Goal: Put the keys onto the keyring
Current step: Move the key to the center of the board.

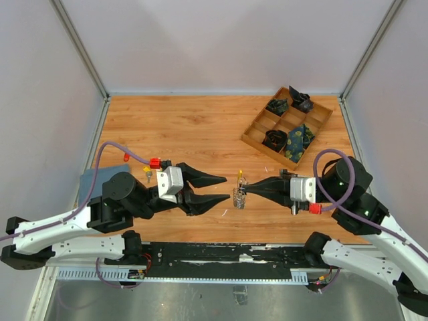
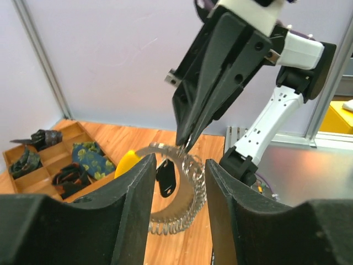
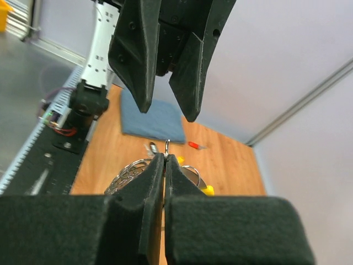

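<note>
The keyring is a silver wire loop with a yellow sleeve and a black-headed key hanging on it. It is held upright at the table's middle. My right gripper is shut on a small metal loop at the top of the keyring. My left gripper is open and empty, just left of the ring, with the keyring showing between its fingers. A red-headed key and a yellow-headed key lie loose by the left arm.
A wooden divided tray with dark rolled fabric bundles stands at the back right. A blue-grey cloth lies at the left, with the red key beside it. Grey walls enclose the table.
</note>
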`<state>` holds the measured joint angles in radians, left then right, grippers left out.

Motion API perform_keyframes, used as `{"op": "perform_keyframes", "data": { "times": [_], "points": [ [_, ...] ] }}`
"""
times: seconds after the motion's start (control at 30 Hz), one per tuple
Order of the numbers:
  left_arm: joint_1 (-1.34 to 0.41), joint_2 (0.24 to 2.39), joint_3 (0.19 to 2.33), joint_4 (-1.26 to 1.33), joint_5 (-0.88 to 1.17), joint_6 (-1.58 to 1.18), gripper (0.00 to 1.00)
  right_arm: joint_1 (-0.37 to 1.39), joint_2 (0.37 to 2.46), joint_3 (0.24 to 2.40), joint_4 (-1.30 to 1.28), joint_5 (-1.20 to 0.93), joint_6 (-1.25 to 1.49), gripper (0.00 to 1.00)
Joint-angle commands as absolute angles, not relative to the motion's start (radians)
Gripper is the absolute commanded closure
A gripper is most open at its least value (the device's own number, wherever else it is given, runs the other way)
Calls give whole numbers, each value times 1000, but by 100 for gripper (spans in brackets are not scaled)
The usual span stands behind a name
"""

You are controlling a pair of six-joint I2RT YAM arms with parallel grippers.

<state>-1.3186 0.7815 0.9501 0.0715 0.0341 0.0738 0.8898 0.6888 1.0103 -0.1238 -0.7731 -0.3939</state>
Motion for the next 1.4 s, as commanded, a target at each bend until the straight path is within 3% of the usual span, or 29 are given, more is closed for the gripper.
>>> {"op": "perform_keyframes", "data": {
  "times": [0.0, 0.33, 0.5, 0.57, 0.73, 0.83, 1.07, 1.2, 1.37],
  "points": [
    [-1319, 746, 972, 1, -48, 46, 52, 928, 642, 1020, -160, -698, -657, 100],
    [-1318, 733, 954, -42, -160, 1, 48, 1040, 564, 916, -143, -648, -998, 100],
    [-1319, 745, 954, -59, -223, -5, 44, 1054, 566, 909, -127, -651, -1020, 100],
    [-1319, 746, 945, -60, -256, -8, 37, 1054, 568, 904, -133, -648, -1032, 100],
    [-1291, 771, 931, -98, -438, -52, 36, 1054, 591, 874, -150, -526, -955, 100],
    [-1177, 795, 909, -141, -463, -134, 36, 1054, 643, 912, -207, -383, -759, 99],
    [-805, 884, 831, -193, -243, -332, 41, 1054, 860, 1172, -541, -207, -403, 100],
    [-677, 983, 832, -251, -236, -382, 49, 1054, 911, 1178, -604, -136, -299, 100],
    [-550, 1063, 825, -304, -260, -417, 48, 1054, 948, 1165, -657, -95, -210, 100]
  ]
}}
